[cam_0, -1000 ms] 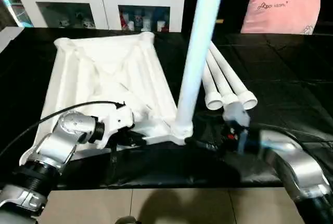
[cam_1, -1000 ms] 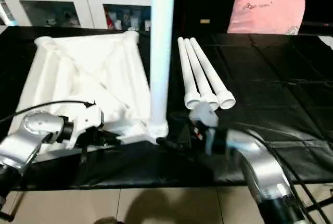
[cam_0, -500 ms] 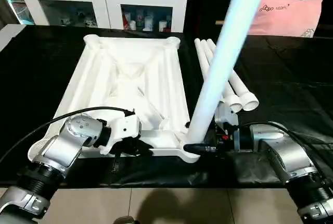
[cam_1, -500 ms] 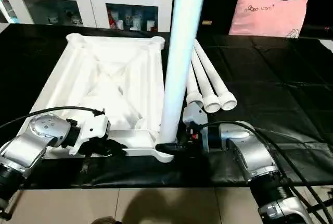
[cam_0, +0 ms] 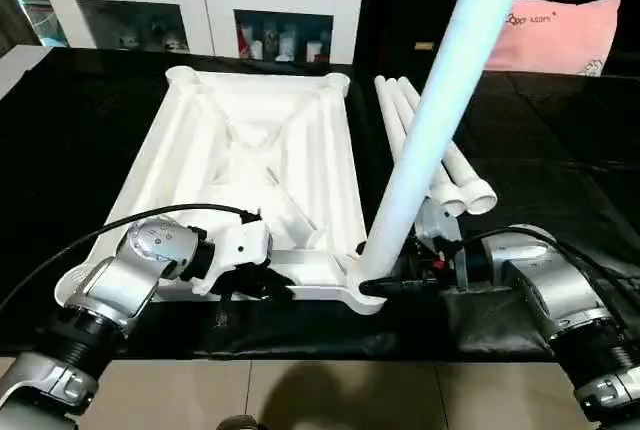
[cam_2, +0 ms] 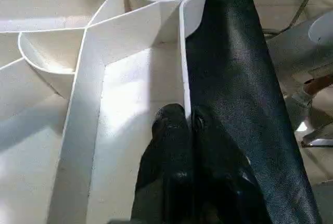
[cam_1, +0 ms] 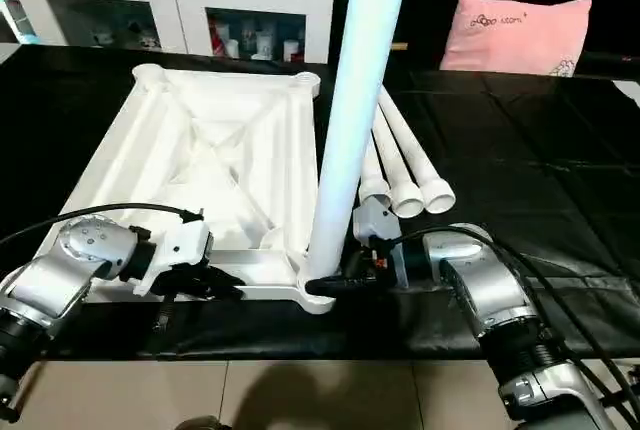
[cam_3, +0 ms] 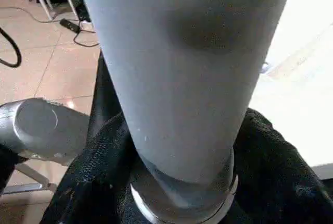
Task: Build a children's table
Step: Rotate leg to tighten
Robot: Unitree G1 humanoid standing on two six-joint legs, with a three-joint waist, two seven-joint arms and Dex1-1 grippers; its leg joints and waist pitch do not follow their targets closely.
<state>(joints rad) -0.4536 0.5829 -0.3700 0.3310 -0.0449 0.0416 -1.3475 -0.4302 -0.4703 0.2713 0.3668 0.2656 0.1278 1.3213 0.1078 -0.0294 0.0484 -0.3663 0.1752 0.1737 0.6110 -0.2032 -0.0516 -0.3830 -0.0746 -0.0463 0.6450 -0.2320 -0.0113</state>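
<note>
since 1 leg is up and 3 are not, the build looks about a quarter done, and the step in hand seems to be seating that first leg. the black-covered tabletop (cam_0: 560, 140) carries everything. on it the white table panel (cam_0: 250, 150) lies upside down, ribbed underside up, with round sockets at its corners. the standing leg (cam_0: 430, 140) rises from the near right corner socket (cam_0: 368, 290), on the edge closest to the robot, and leans away toward the right rather than standing straight. the 3 spare legs (cam_0: 455, 175) lie side by side on the black cover just beside the panel's right edge, open ends toward the robot.

the left gripper (cam_2: 187, 121) is pressed together on the thin rim wall of the panel's near edge, pinching it, which i take as steadying the panel. the right gripper (cam_0: 385, 287) sits around the foot of the standing leg, right at the socket; whether it is clamped on the tube or only cupped round it i cannot tell.

by my reading, the next move calls for bringing the leg upright and pressing it squarely down into its socket while the left side holds the panel flat. only then should the right arm let go and reach for the nearest spare leg.
</note>
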